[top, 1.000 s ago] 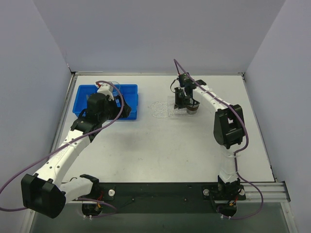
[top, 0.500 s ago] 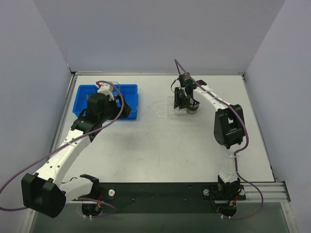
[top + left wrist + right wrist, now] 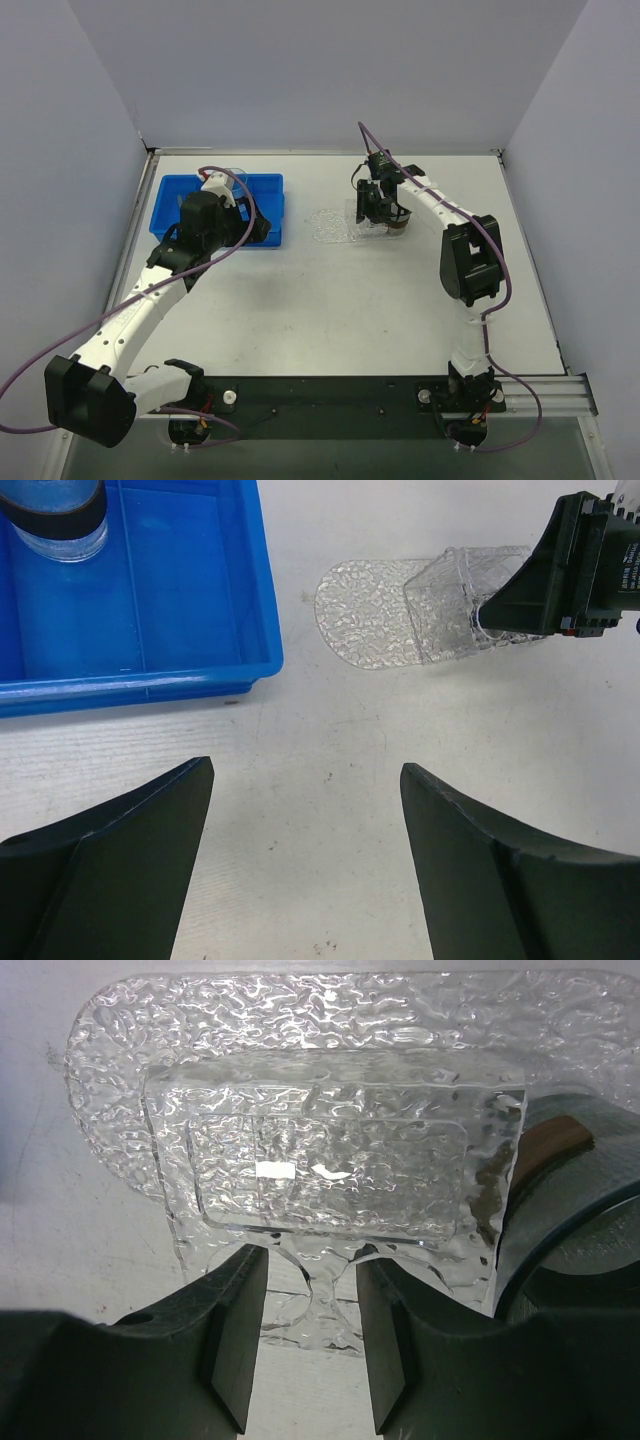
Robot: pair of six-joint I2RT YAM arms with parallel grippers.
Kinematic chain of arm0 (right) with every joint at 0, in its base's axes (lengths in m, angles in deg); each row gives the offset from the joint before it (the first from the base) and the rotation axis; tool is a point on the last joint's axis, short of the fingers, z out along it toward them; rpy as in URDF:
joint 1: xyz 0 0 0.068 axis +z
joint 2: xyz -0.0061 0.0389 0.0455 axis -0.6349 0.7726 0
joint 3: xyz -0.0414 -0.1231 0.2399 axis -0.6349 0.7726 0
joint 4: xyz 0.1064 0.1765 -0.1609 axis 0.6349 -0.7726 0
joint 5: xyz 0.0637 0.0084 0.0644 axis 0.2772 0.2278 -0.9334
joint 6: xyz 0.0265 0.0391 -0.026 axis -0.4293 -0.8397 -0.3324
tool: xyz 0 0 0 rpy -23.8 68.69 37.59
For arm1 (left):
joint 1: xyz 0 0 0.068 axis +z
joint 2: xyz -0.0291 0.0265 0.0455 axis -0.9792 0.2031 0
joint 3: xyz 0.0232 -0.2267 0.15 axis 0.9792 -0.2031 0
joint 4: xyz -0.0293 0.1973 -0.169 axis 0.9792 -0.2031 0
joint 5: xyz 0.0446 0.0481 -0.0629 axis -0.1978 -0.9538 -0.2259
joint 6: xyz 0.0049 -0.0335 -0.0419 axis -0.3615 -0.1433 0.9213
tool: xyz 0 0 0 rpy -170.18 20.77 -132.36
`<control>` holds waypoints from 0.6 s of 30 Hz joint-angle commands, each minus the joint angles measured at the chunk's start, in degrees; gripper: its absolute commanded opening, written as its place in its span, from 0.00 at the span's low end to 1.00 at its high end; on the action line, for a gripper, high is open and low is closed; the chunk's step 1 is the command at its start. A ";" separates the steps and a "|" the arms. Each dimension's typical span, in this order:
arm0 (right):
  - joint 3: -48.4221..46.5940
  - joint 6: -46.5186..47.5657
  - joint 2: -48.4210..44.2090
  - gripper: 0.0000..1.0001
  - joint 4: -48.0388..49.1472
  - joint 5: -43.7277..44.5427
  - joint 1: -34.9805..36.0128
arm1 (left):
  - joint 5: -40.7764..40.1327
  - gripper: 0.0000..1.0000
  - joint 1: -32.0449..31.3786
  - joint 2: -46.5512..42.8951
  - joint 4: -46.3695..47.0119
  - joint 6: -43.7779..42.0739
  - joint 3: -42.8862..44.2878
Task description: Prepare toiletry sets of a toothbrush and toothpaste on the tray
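Note:
The clear, bumpy tray (image 3: pixel 328 225) lies mid-table, also seen in the left wrist view (image 3: pixel 365 610) and the right wrist view (image 3: pixel 110 1040). A clear square holder (image 3: pixel 330 1150) stands on it. My right gripper (image 3: pixel 312 1255) is at the holder's near edge with its jaws apart, a thin clear piece between them and gaps on both sides. From above, that gripper (image 3: pixel 375 215) sits at the tray's right end. My left gripper (image 3: pixel 305 770) is wide open over bare table, beside the blue bin's right end (image 3: pixel 262 228). No toothbrush or toothpaste is in view.
The blue bin (image 3: pixel 175 190) stands at the back left, its wall (image 3: pixel 200 675) near my left fingers, and holds a clear cup with a dark band (image 3: pixel 55 515). A dark-banded round cup (image 3: pixel 560 1190) stands against the holder's right side, by my right finger.
My right gripper's jaws have spread apart at the clear holder. The left arm and gripper have not moved.

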 commanded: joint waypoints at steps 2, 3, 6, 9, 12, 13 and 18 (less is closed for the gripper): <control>-0.61 0.04 -2.70 0.37 -0.04 1.41 -0.03 | 0.16 0.86 0.43 -0.26 2.10 0.19 1.90; -0.52 0.04 -2.79 0.36 -0.04 1.50 -0.11 | 0.24 0.86 0.43 -0.17 2.18 0.19 1.90; -0.52 -0.14 -3.23 0.37 -0.04 1.68 -0.03 | 0.07 0.86 0.43 -0.35 2.01 0.28 1.90; -0.52 -0.14 -3.67 0.37 0.05 1.85 0.15 | 0.07 0.86 0.43 -0.26 2.01 0.19 1.90; -0.44 -0.40 -3.93 0.37 0.05 2.03 0.06 | 0.07 0.86 0.43 -0.35 1.92 0.28 1.90; -0.43 -0.40 -4.11 0.37 -0.04 2.12 0.06 | 0.07 0.86 0.43 -0.43 1.92 0.19 1.90; -0.26 -0.84 -4.55 0.36 0.05 2.20 0.06 | -0.02 0.86 0.43 -0.35 1.83 0.19 1.90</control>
